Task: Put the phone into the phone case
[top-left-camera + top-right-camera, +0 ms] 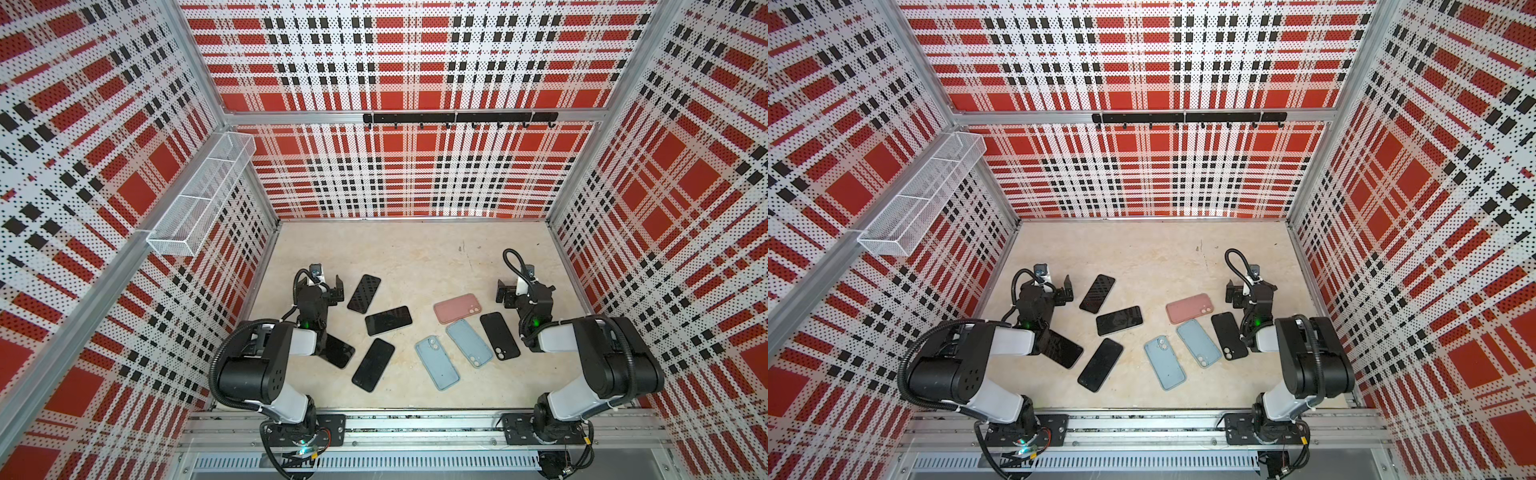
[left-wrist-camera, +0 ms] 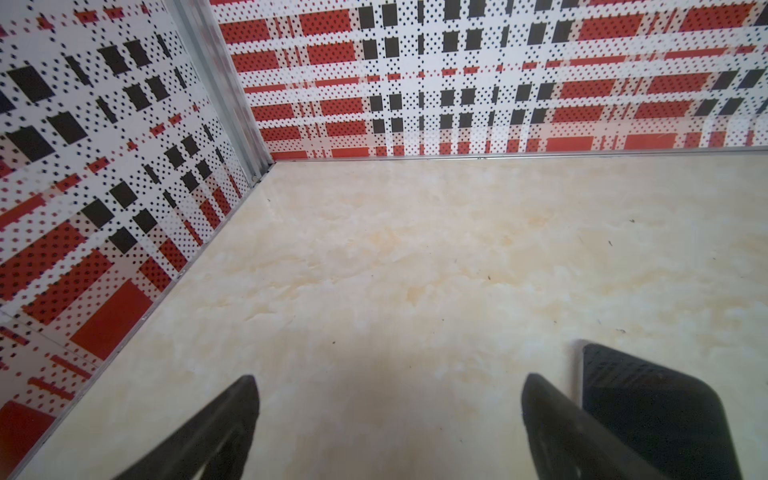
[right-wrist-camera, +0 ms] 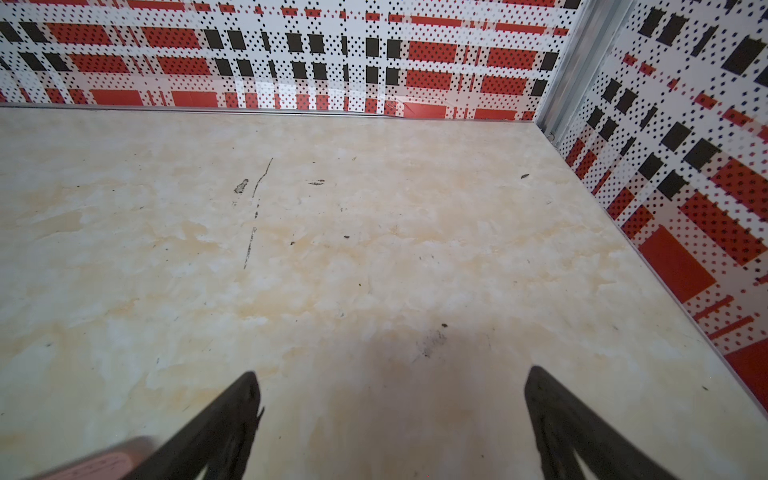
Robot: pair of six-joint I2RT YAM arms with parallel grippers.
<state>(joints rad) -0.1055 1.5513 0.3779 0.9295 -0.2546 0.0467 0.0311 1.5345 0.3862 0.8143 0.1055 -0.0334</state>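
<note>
Four phones and four cases lie on the table [image 1: 415,257], as both top views show. My left claw [image 2: 390,379] is released. Its jaws stand wide apart with only bare table between them, close to the left wall. My right claw [image 3: 392,371] is likewise released and grasps nothing, close to the right wall.

Phones, dark faces up, occupy the left half. The far phone [image 1: 364,293] lies just beside my left claw, and its corner shows next to one finger [image 2: 552,415] in the left wrist view. The middle phone [image 1: 388,320] and the near phone [image 1: 373,365] lie toward the centre. The fourth phone [image 1: 340,352] is partly hidden under my left arm.

Cases occupy the right half, apart from every phone. The pink case [image 1: 457,308] lies farthest back, near my right claw; its blurred edge shows in the right wrist view. The black case [image 1: 499,336] lies just beside the farther blue case [image 1: 469,343]. The nearer blue case [image 1: 437,362] lies closest to the phones.
</note>
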